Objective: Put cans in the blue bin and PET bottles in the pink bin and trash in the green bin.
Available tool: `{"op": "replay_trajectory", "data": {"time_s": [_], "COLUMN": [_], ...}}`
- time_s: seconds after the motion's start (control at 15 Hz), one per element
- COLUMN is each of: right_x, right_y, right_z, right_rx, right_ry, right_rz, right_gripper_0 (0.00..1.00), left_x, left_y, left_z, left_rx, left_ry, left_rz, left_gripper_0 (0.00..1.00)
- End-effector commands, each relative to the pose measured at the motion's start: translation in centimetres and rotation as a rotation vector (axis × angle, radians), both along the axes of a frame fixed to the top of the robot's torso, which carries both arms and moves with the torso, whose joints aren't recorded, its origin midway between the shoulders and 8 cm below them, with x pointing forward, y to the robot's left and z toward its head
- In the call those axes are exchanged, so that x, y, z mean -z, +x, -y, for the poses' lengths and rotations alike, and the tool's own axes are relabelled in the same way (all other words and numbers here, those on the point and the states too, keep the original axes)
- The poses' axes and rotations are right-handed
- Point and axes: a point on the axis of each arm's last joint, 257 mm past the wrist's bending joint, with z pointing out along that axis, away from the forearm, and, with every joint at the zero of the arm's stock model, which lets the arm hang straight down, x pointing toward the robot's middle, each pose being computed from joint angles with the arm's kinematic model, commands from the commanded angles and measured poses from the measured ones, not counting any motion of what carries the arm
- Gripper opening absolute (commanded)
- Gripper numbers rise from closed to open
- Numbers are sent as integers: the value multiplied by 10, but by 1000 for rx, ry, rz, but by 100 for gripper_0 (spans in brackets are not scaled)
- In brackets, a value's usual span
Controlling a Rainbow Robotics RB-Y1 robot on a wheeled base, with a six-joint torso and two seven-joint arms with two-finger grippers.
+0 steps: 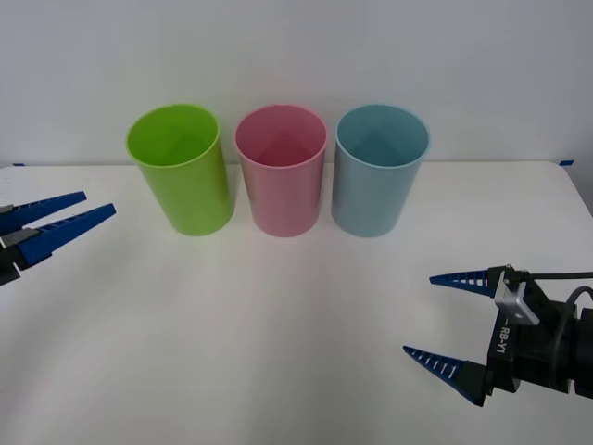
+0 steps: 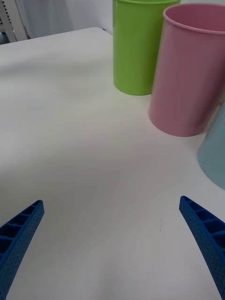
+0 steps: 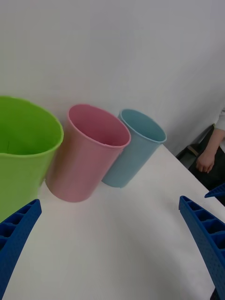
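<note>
Worktop [image 1: 278,352], white: three bins in a row along the far side, upright, close beside one another. Green bin [image 1: 181,169] toward the robot's left, pink bin [image 1: 281,170] in the middle, blue bin [image 1: 379,169] toward the robot's right; what can be seen of each interior looks empty. No can, PET bottle or trash lies on the open worktop before the bins. Risk, as judged: with nothing to sort in reach, a closing move would grip air; a sweep toward the row could clip a rim and topple a bin into its neighbour, since they stand so close and taper toward the base. Left pincer [image 1: 54,221]: at the worktop's left edge, well apart from the green bin, fingers spread wide, holding nothing, touching nothing. Right pincer [image 1: 443,320]: near the front right, fingers spread wide, holding nothing, pointed across the bare worktop, well short of the blue bin.
</note>
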Motion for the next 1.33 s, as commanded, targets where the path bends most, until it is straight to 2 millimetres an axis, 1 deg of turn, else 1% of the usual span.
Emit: {"op": "replay_trajectory", "data": {"time_s": [0.07,0.33,0.4,0.53,0.73,1.07,1.2,1.33], "right_x": [0,0,0,0,0,0,0,0], "right_y": [0,0,0,0,0,0,0,0], "right_z": [0,0,0,0,0,0,0,0], "right_rx": [0,0,0,0,0,0,0,0], "right_ry": [0,0,0,0,0,0,0,0], "right_rz": [0,0,0,0,0,0,0,0], "right_gripper_0": [100,100,100,100,100,100,100,100], "left_x": [30,59,63,80,96,109,121,129], "left_y": [-10,-17,-19,-28,-38,-41,-39,-40], "left_z": [5,13,14,16,18,14,4,5], "left_rx": [-24,-53,-58,-66,-64,-65,-72,-72], "left_ry": [9,-12,-22,-34,-27,13,48,59], "left_rz": [-44,-90,-102,-144,-178,-163,-152,-165], "left_gripper_0": [100,100,100,100,100,100,100,100]}}
